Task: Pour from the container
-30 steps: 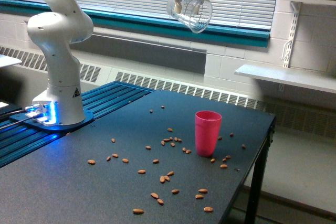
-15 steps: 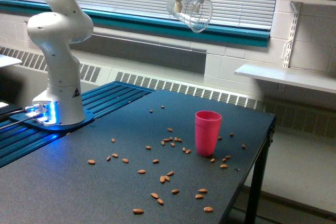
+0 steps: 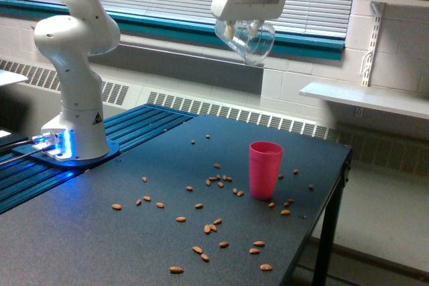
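**Container tipped above the pink cup**

The dark bench is unchanged, its almonds scattered as before. The pink cup stands upright near the bench's right edge. High above it, the gripper clamps the clear container, now shifted slightly lower and rightward, tilted mouth-down

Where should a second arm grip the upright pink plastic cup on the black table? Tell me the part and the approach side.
Grip the pink plastic cup around its side wall, near mid-height, coming in level from the exterior view's right. It stands upright with an open mouth and round tapered body, and fewer scattered brown almonds lie on that side of the black table.
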You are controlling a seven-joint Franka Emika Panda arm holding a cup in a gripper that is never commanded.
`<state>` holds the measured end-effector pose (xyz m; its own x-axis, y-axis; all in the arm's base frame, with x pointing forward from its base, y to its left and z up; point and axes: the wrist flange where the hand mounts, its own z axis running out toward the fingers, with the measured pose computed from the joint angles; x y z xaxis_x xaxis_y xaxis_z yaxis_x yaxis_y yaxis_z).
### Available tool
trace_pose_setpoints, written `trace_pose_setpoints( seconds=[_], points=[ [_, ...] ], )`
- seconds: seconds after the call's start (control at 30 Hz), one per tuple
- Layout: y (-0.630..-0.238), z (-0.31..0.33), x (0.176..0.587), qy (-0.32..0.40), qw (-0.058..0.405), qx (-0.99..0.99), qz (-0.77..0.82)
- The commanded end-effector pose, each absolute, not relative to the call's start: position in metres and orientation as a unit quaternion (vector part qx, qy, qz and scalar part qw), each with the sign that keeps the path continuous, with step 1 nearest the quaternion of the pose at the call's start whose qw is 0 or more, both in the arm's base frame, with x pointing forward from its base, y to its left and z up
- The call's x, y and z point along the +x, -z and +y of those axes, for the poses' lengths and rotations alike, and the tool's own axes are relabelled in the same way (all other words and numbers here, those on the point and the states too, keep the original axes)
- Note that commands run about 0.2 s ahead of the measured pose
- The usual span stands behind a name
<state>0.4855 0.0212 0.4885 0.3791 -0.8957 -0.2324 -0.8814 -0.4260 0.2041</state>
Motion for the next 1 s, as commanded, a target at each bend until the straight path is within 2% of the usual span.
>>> trace_pose_setpoints(
  seconds=[0.03, 0.43, 0.73, 1.0],
  points=[
    [-0.484, 0.017, 0.489, 0.16, 0.012, 0.841, -0.517],
    [-0.484, 0.017, 0.492, 0.186, 0.014, 0.839, -0.512],
    [-0.502, 0.029, 0.485, 0.204, 0.025, 0.834, -0.513],
    [-0.498, 0.036, 0.486, 0.223, 0.025, 0.83, -0.51]
  ],
)
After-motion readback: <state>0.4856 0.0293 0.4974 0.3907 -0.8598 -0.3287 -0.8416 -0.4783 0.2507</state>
